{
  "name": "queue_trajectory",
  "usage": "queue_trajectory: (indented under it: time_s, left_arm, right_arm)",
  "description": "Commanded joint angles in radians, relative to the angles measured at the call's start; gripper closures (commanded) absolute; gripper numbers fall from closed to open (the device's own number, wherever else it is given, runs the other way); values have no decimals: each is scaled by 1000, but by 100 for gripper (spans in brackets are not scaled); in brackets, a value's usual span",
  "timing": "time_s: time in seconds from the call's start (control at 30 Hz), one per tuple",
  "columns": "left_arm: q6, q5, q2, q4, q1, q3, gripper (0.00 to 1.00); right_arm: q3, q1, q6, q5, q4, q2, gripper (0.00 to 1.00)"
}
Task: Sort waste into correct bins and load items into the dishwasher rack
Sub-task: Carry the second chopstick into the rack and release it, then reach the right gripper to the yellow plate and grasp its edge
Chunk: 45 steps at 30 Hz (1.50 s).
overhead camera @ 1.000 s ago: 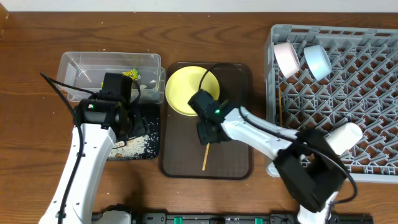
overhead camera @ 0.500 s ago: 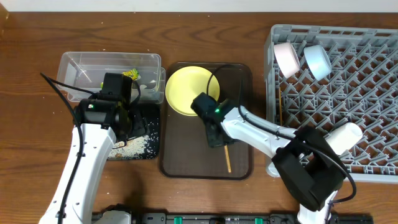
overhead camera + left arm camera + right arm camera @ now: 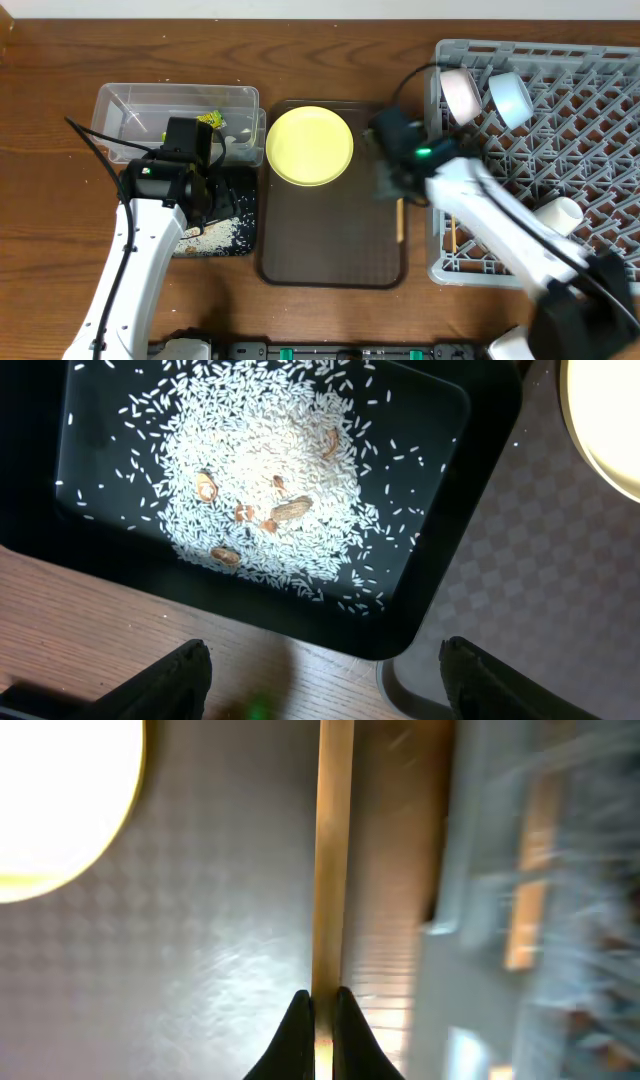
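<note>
Two arms are in my view over the counter. My right fingers are pressed together on a chopstick, gripping it near one end; in the wrist view the stick runs straight away from them. From overhead that arm is smeared by blur. The chopstick hangs over the right edge of the brown tray, just left of the rack. The plate lies flat at the far end of the brown tray, left of the stick and apart from it.

My left fingers stand wide apart with nothing between them, above the near edge of the black tray. Rice lies heaped in that tray with a few brownish bits in it. The black tray sits just left of the brown tray; I cannot tell whether they touch. Beyond it, on the far side, is the tub, with the wrapper inside near its right end.

In the rack's far left corner the white bowl and the blue bowl lean side by side. The cup lies tilted on the grid, nearer to me.
</note>
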Motion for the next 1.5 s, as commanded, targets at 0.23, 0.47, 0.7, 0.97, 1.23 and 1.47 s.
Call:
queue_trajectory:
  time_s: [0.23, 0.47, 0.7, 0.97, 1.23, 1.47]
  left_arm:
    - [-13, -2, -13, -3, 3, 11, 24]
    - [-13, -2, -13, -3, 3, 11, 24]
    - [-13, -2, -13, -3, 3, 11, 24]
    - [-13, -2, -13, -3, 3, 11, 24]
    - [-13, -2, -13, -3, 3, 11, 24]
    - [-13, -2, -13, -3, 3, 11, 24]
  right_arm:
    - [6, -253, -224, 18, -75, -164, 99]
    - [-1, -328, -338, -55, -124, -116, 99]
    - [-6, -324, -339, -65, -122, -41, 94]
    - [-6, -323, -339, -69, -113, -4, 79]
    - [-6, -323, -339, -107, -99, -4, 75]
    - [23, -315, -339, -265, -13, -22, 67]
